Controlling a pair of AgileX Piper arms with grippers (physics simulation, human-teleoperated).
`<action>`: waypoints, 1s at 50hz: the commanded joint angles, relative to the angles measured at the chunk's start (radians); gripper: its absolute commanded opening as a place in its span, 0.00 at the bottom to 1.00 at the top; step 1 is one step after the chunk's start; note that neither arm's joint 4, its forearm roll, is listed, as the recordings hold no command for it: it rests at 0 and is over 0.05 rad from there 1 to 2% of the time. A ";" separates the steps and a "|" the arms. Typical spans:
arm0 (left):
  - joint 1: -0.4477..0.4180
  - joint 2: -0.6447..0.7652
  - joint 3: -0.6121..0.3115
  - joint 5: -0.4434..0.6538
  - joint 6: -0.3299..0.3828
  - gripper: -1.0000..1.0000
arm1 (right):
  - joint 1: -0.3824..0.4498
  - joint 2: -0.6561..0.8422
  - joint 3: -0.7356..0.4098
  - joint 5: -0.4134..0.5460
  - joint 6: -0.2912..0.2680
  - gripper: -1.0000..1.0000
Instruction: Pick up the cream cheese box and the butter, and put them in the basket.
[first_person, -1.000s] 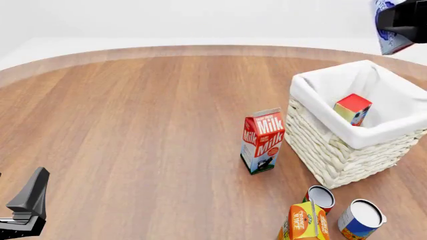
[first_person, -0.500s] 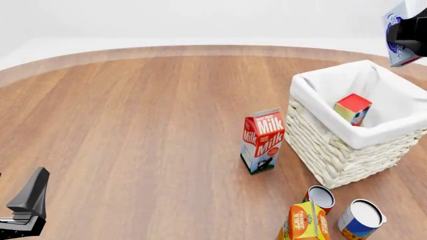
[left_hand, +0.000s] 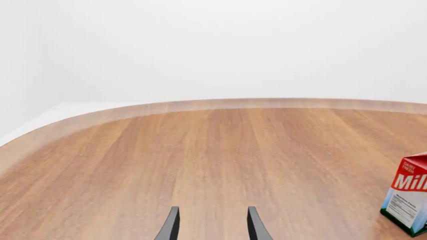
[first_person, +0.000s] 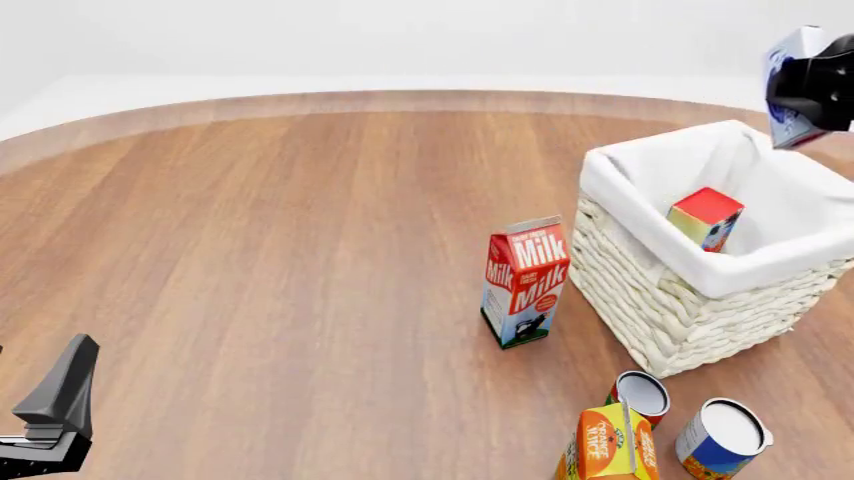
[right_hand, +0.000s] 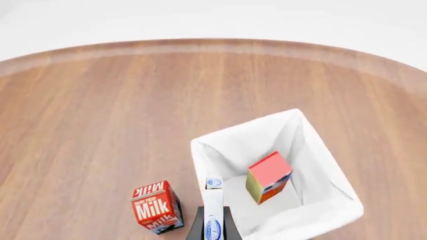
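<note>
Round wooden table (first_person: 267, 250); white wicker basket (first_person: 641, 290) at right with butter (first_person: 706, 218) already tilted inside. Milk carton (first_person: 525, 281) upright just beside basket; juice carton (first_person: 609, 443), two cans (first_person: 722, 437) nearer. High above basket, right gripper (first_person: 817, 85) clamped on cream cheese box (first_person: 786, 87). Left gripper (left_hand: 211, 227) parted, empty.

Two dark, angular simulated grippers, only partly in view

The left gripper (first_person: 47, 415) shows near the wooden table's (first_person: 267, 250) near edge as a charcoal-grey wedge with flat facets and a black stepped base; from its own camera, its fingers (left_hand: 171, 226) are two slim, dark, tapering blades with paler inner edges. The right gripper (first_person: 817, 85) is a matte black block, its fingers (right_hand: 195, 227) thin black bars.
</note>
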 joint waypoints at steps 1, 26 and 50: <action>0.000 0.000 0.000 0.000 0.000 1.00 | -0.016 0.002 0.023 -0.024 0.010 0.00; 0.000 0.000 0.000 0.000 0.000 1.00 | -0.038 0.023 0.107 -0.103 0.032 0.00; 0.000 0.000 0.000 0.000 0.000 1.00 | -0.038 0.041 0.111 -0.122 0.045 0.00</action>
